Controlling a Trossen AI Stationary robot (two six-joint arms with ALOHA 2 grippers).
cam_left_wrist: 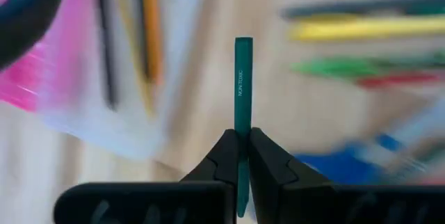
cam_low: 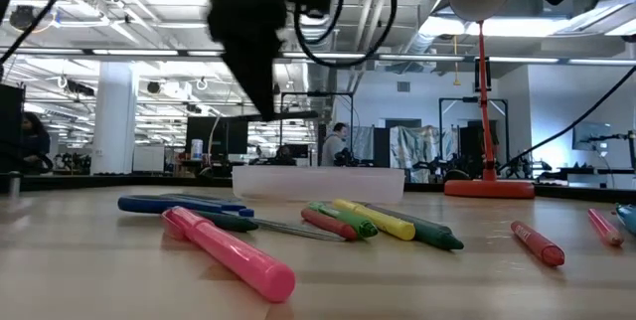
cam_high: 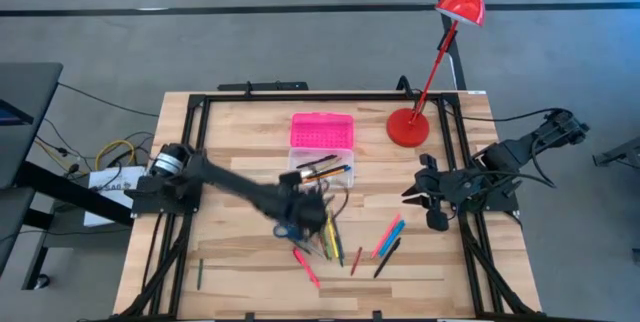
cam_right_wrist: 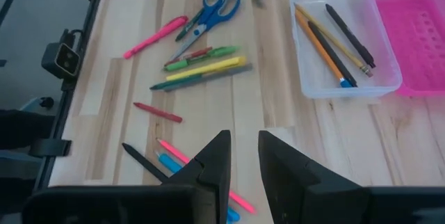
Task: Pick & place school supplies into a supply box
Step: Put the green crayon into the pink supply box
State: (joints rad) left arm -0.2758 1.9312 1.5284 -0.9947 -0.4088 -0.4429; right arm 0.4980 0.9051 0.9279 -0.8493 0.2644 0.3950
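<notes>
My left gripper [cam_left_wrist: 243,137] is shut on a dark green pen [cam_left_wrist: 243,78] and hangs above the table, between the supply box and a cluster of school supplies [cam_high: 332,237]. The supply box has a clear base [cam_high: 322,170] holding several pens [cam_right_wrist: 334,40], and its pink lid [cam_high: 322,130] lies open on the far side. Blue-handled scissors [cam_right_wrist: 212,8], a pink marker [cam_low: 234,255] and green and yellow markers [cam_right_wrist: 201,67] lie flat on the wood. My right gripper [cam_right_wrist: 240,151] stands open and apart at the table's right. My left gripper pinches the green pen between its two fingers, on the pen's shaft around its middle [cam_left_wrist: 243,128]. The pen lies crosswise to the fingers and sticks out on both sides of them. The pen is lifted clear of the table.
A red desk lamp [cam_high: 440,62] stands on its round base [cam_high: 408,127] at the far right of the table. More pens [cam_high: 390,234] lie near the front right, a pink one [cam_high: 306,267] near the front, and a dark pencil [cam_high: 200,274] at the front left.
</notes>
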